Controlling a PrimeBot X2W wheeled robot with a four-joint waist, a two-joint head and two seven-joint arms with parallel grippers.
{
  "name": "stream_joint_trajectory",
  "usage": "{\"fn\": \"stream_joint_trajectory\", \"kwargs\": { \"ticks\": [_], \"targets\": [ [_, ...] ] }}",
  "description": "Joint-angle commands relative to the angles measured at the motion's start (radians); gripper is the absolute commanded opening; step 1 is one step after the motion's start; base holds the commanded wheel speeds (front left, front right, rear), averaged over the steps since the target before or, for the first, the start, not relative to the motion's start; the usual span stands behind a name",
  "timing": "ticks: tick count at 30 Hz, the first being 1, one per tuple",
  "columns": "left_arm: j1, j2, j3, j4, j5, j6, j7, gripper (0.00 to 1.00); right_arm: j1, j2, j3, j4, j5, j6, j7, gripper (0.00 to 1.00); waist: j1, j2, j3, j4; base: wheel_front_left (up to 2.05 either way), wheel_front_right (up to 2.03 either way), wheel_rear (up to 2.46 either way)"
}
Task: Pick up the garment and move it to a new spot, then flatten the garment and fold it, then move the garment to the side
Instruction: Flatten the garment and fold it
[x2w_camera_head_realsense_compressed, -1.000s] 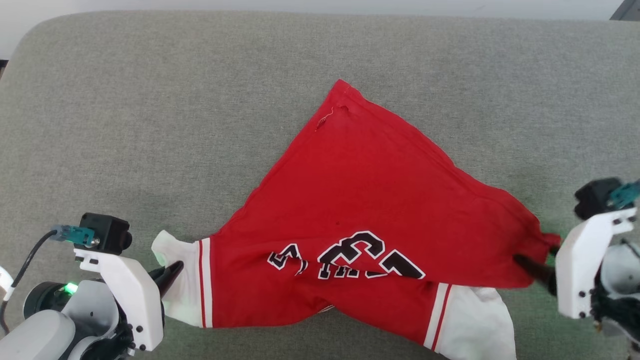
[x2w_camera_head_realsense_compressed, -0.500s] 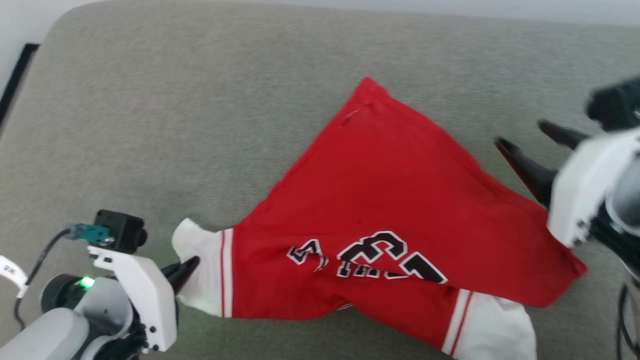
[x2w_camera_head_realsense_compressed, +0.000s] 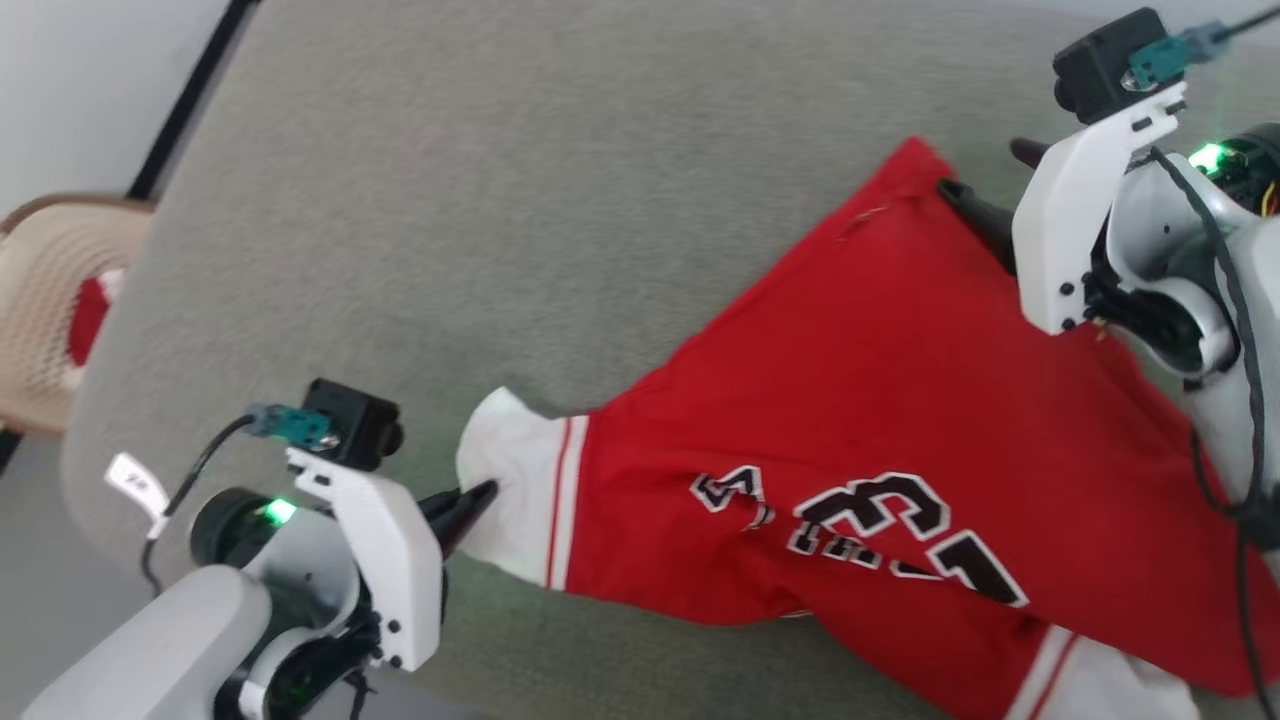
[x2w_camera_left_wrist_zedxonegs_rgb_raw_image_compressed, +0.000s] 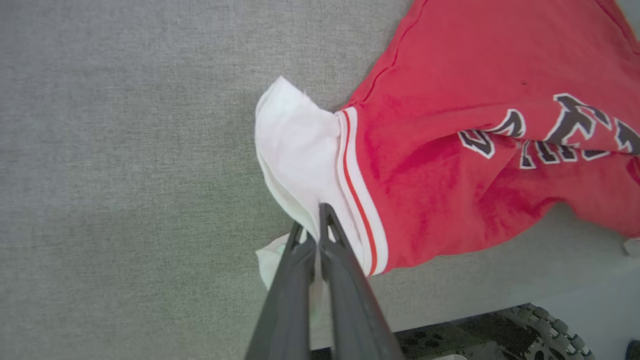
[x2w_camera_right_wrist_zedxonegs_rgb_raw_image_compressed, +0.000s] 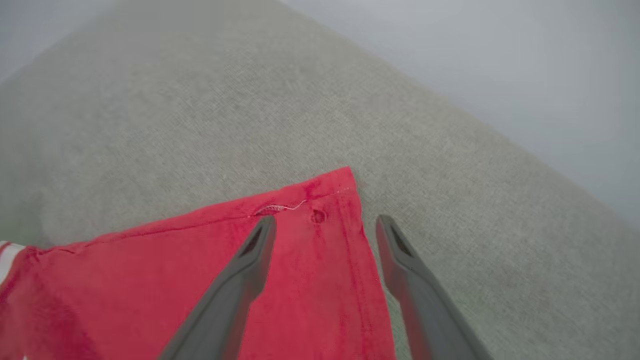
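Grey woven fabric covers the wide padded surface (x2w_camera_head_realsense_compressed: 500, 200) that carries everything. From the head camera, a red shirt (x2w_camera_head_realsense_compressed: 880, 400) lies crumpled on it, spreading from the centre out toward 3 and 5 o'clock. Black, white-edged lettering (x2w_camera_head_realsense_compressed: 870, 530) reads upside down near 5 o'clock. One white sleeve (x2w_camera_head_realsense_compressed: 515, 495), trimmed with red and white stripes, points toward 8 o'clock. A second white sleeve (x2w_camera_head_realsense_compressed: 1090, 680) reaches the bottom edge near 5 o'clock.

The left tool (x2w_camera_head_realsense_compressed: 478, 498) sits at 8 o'clock, its two dark fingers pressed together and clamped on the edge of the first sleeve. Its wrist camera shows white cloth pinched between them, with the red body of the shirt running off toward 2 o'clock.

The right tool (x2w_camera_head_realsense_compressed: 982, 168) is at 2 o'clock with its fingers apart, holding nothing. In its wrist camera one finger lies over red cloth and the other over grey fabric just beside the hem. The shirt's pointed corner (x2w_camera_right_wrist_zedxonegs_rgb_raw_image_compressed: 335, 185) sits toward 12 o'clock, just beyond the fingertips. Whether the fingers touch the cloth cannot be told.

At 9 o'clock in the head camera, past the surface's edge, stands a beige woven object (x2w_camera_head_realsense_compressed: 45, 290).
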Motion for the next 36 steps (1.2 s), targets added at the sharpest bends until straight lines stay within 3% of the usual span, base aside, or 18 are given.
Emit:
{"fn": "stream_joint_trajectory", "kwargs": {
  "ticks": [1, 9, 16, 17, 18, 29, 36],
  "targets": [
    [-0.022, -0.016, -0.006, 0.009, 0.007, -0.010, 0.003, 0.00, -0.031, -0.008, 0.021, 0.058, 0.012, 0.000, -0.003, 1.00, -0.0001, 0.0000, 0.030, 0.047, 0.00, 0.00, 0.00],
    [-0.067, -0.074, -0.031, 0.066, 0.016, -0.054, -0.005, 0.00, -0.133, -0.044, 0.221, 0.324, 0.052, 0.000, 0.069, 1.00, -0.0001, 0.0000, 0.069, 0.108, 0.00, 0.00, 0.00],
    [-0.087, -0.094, -0.040, 0.118, 0.009, -0.075, 0.001, 0.00, -0.087, -0.045, 0.417, 0.459, 0.142, 0.004, 0.177, 1.00, -0.0001, 0.0000, 0.065, 0.115, 0.00, 0.00, 0.00],
    [-0.091, -0.096, -0.041, 0.127, 0.007, -0.079, 0.003, 0.00, -0.085, -0.044, 0.430, 0.468, 0.164, 0.004, 0.180, 0.33, -0.0001, 0.0000, 0.061, 0.113, 0.00, 0.00, 0.00],
    [-0.095, -0.097, -0.041, 0.134, 0.002, -0.082, 0.009, 0.00, -0.091, -0.044, 0.427, 0.486, 0.181, 0.004, 0.183, 0.00, -0.0001, 0.0000, 0.055, 0.109, 0.00, 0.00, 0.00],
    [-0.191, -0.007, 0.005, 0.177, -0.012, -0.093, 0.085, 0.00, -0.242, -0.046, 0.421, 0.435, 0.249, -0.001, 0.014, 0.00, -0.0001, 0.0000, -0.031, 0.016, 0.00, 0.00, 0.00],
    [-0.331, 0.099, 0.045, 0.178, 0.039, -0.077, 0.180, 0.00, -0.288, -0.113, 0.420, 0.324, 0.286, -0.001, -0.065, 0.00, -0.0001, 0.0000, -0.093, -0.082, 0.00, 0.00, 0.00]
  ]
}}
